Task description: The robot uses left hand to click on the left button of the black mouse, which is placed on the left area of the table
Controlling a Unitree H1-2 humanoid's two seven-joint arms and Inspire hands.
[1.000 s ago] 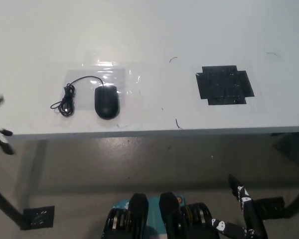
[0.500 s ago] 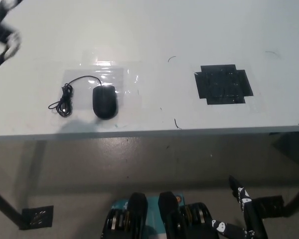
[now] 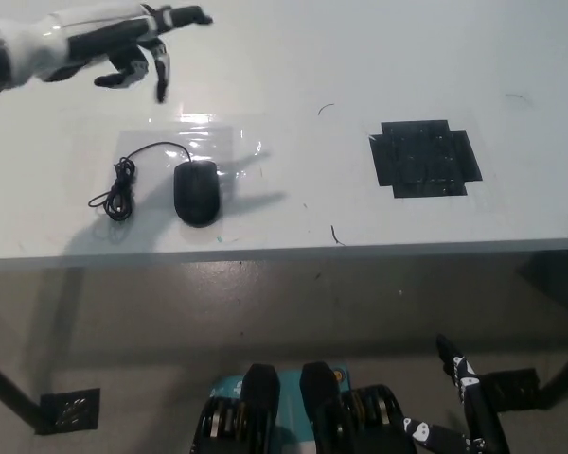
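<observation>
The black mouse (image 3: 197, 192) lies on the left part of the white table (image 3: 293, 57), on a clear plastic sheet, with its cable coiled at its left. My white left hand (image 3: 114, 43) hangs above the table beyond and to the left of the mouse, fingers spread, one stretched out to the right; it holds nothing and is well apart from the mouse. My black right hand (image 3: 464, 397) rests low at the bottom right, under the table's front edge; whether it is open or shut does not show.
A black taped square (image 3: 424, 159) marks the table's right part. The coiled mouse cable (image 3: 121, 184) lies left of the mouse. The table's front edge (image 3: 293, 253) runs across the middle of the picture, floor below it.
My left hand has risen from the lower left edge and swung in over the table, now reaching out beyond the mouse. The mouse and the right hand stay put.
</observation>
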